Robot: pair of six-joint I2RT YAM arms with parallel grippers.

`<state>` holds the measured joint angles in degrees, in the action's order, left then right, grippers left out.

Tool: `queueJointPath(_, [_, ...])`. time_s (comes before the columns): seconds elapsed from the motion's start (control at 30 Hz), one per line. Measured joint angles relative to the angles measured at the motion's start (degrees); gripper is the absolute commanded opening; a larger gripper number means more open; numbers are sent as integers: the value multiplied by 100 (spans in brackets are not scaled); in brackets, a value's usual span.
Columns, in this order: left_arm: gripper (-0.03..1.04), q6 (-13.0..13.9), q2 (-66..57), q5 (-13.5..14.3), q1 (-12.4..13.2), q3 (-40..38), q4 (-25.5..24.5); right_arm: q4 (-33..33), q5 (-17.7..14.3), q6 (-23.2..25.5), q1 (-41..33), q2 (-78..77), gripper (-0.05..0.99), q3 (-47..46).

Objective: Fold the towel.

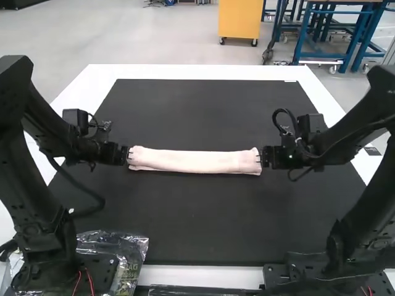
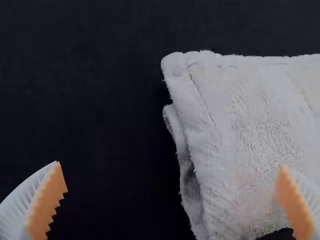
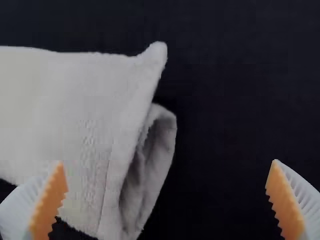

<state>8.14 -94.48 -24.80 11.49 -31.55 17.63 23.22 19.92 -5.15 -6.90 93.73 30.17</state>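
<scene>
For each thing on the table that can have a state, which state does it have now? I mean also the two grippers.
Towel: folded into a long narrow strip, layers loose at its ends
Left gripper: open, at one towel end
Right gripper: open, at the other end
Mat: spread flat
Plastic bag: crumpled

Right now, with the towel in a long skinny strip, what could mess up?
The towel has loose layers at its end by the right gripper, so closing there might catch only one layer and open the fold.

The left gripper is open with one finger over the towel and the other over the black mat, so it might push that end crooked or bunch it up.
</scene>
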Motion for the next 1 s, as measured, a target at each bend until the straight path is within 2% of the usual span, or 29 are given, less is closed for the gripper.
queueJointPath(0.13, [97,-315,396,-11,155,-4,295,2,0,46,0,0,91,168])
queueJointPath(0.4, [97,-586,605,-72,308,-81,136,116,0,70,-11,334,91,236])
queueJointPath(0.6, [97,-680,605,-103,501,-96,103,155,-2,68,-50,645,91,345])
queueJointPath(1.0, [97,-697,605,-184,503,-96,61,323,-28,79,-387,960,91,660])
